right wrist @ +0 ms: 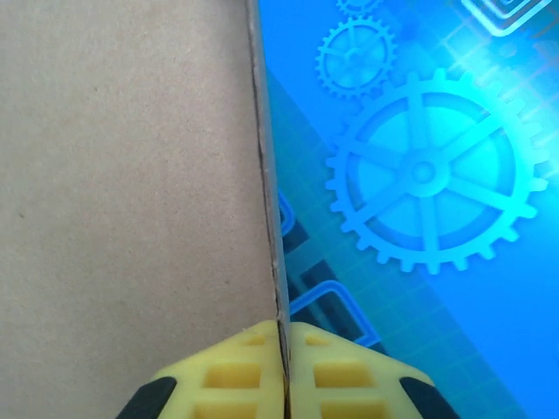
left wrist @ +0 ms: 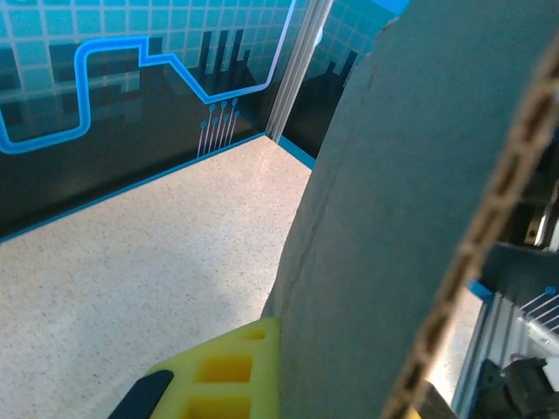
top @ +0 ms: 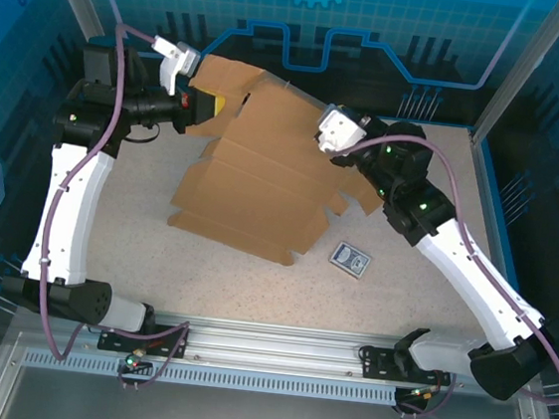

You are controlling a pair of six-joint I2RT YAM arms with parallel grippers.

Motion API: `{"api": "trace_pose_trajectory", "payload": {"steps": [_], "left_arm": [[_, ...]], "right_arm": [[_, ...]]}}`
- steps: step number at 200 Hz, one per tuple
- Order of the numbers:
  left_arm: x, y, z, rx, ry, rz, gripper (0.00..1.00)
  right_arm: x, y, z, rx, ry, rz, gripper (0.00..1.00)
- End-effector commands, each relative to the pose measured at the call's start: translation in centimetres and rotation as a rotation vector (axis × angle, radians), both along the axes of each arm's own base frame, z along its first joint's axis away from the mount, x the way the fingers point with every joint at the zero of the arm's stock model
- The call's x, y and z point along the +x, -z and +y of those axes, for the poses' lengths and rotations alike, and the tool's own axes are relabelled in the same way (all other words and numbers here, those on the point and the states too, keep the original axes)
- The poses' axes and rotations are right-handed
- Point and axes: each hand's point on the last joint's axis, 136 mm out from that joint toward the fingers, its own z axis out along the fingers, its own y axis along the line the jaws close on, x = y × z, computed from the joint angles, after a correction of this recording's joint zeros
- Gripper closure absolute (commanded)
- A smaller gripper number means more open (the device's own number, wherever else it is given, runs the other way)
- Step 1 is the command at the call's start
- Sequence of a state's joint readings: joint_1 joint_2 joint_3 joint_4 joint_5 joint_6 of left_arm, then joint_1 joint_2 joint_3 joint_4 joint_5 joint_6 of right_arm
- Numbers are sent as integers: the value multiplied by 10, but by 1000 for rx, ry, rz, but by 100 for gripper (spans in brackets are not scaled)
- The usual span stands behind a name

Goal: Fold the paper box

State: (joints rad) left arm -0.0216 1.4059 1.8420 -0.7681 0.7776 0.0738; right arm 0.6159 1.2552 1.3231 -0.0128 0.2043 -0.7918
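Observation:
The paper box point(top: 263, 178) is a large brown cardboard sheet with creased panels, tilted up at the back, its near edge on the table. My left gripper point(top: 203, 101) is shut on its rear left flap. In the left wrist view the cardboard point(left wrist: 393, 218) rises from the gripper point(left wrist: 288, 375); one yellow finger point(left wrist: 231, 371) presses against it and the other is hidden behind it. My right gripper point(top: 355, 160) is at the box's right edge. In the right wrist view the gripper point(right wrist: 284, 367) has both yellow fingers point(right wrist: 231, 375) pinched on the thin edge of the cardboard point(right wrist: 131, 175).
A small blue-and-white patterned card point(top: 350, 258) lies on the table just right of the box's near corner. The blue back wall point(top: 308, 32) and metal posts point(top: 519, 70) close in behind. The arm bases sit on the rail point(top: 275, 347) at the near edge.

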Motion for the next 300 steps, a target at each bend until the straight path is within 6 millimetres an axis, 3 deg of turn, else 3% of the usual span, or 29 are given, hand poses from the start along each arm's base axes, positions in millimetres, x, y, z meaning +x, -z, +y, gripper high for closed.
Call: {"api": "trace_pose_trajectory", "payload": {"steps": [1, 43, 84, 123, 198, 243, 300], "left_arm": [[-4, -27, -7, -101, 27, -14, 100], [4, -16, -7, -123, 18, 43, 100], [10, -7, -6, -129, 3, 89, 100], [18, 2, -4, -131, -25, 127, 100], [18, 7, -4, -119, -18, 100, 100], [14, 6, -3, -83, -4, 10, 100], [36, 38, -1, -79, -32, 104, 100]], "right_arm": [[11, 16, -6, -99, 126, -74, 93], [18, 36, -2, -168, 190, -137, 94], [22, 44, 1, -166, 239, -223, 95], [28, 59, 5, -200, 245, -206, 95], [13, 85, -1, -90, 92, 166, 94], [4, 83, -12, 47, -13, 388, 94], [3, 94, -24, 135, -24, 588, 95]]}}
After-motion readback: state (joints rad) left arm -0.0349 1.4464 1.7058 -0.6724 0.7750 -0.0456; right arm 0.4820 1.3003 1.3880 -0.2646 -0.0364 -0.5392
